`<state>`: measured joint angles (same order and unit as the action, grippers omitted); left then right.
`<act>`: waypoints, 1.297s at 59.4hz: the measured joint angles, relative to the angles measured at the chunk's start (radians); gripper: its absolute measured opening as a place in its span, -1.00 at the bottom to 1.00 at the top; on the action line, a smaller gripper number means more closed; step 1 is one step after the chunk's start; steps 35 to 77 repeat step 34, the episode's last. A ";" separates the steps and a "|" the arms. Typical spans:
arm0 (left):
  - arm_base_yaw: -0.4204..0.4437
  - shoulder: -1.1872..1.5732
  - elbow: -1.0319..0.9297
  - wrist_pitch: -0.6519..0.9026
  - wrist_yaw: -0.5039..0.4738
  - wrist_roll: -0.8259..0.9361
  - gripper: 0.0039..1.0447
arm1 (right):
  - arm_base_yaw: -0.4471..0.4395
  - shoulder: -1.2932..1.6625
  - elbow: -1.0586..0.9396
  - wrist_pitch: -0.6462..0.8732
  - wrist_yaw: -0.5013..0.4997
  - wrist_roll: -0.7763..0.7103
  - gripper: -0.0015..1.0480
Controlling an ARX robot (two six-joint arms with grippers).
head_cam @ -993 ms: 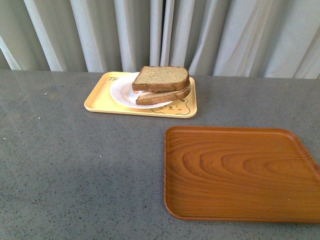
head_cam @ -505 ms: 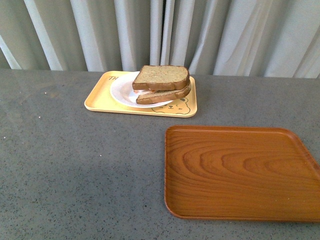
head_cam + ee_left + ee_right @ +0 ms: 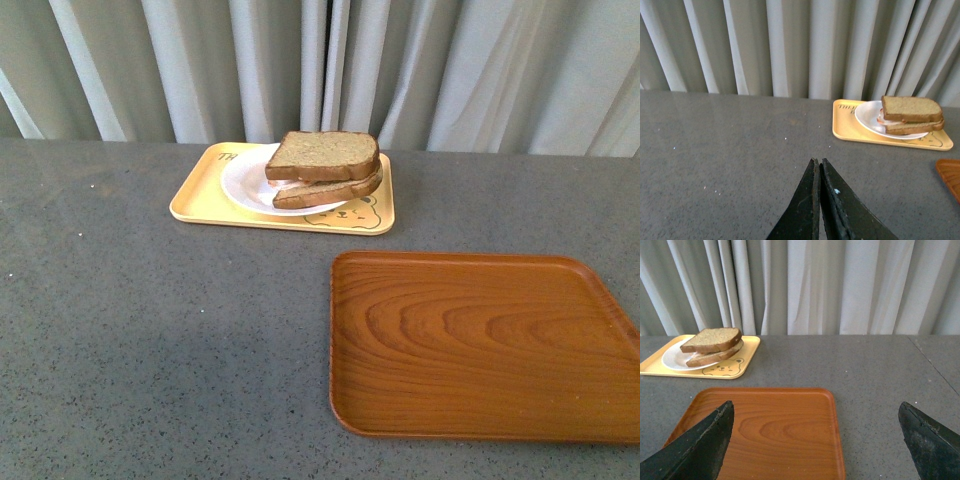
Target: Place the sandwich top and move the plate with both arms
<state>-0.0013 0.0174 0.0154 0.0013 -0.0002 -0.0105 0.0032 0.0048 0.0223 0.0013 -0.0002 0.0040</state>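
The sandwich top (image 3: 323,155), a squarish speckled brown slice, lies on the stacked sandwich on the white plate (image 3: 243,183), which sits on the pale yellow bear tray (image 3: 200,200) at the back of the table. The slice also shows in the left wrist view (image 3: 911,107) and the right wrist view (image 3: 711,339), and so does the plate (image 3: 867,116) (image 3: 671,358). Neither arm shows in the front view. My left gripper (image 3: 818,162) is shut and empty above bare table, well short of the tray. My right gripper (image 3: 816,410) is open and empty above the brown tray's near end.
A brown wood-grain tray (image 3: 480,345) lies at the front right, also seen in the right wrist view (image 3: 765,427). Grey curtains (image 3: 320,70) hang behind the table's far edge. The grey tabletop (image 3: 150,330) spreads to the left and front.
The sandwich top looks the same on the stack. The yellow tray and the brown tray have not moved.
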 joint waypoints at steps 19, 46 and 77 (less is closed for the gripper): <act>0.001 -0.002 0.000 -0.002 0.000 0.000 -0.61 | 0.000 0.000 0.000 0.000 0.000 0.000 0.82; 0.001 -0.002 0.000 -0.002 0.000 0.000 0.31 | 0.000 0.000 0.000 0.000 0.000 0.000 0.82; 0.001 -0.002 0.000 -0.002 0.000 0.000 0.31 | 0.000 0.000 0.000 0.000 0.000 0.000 0.82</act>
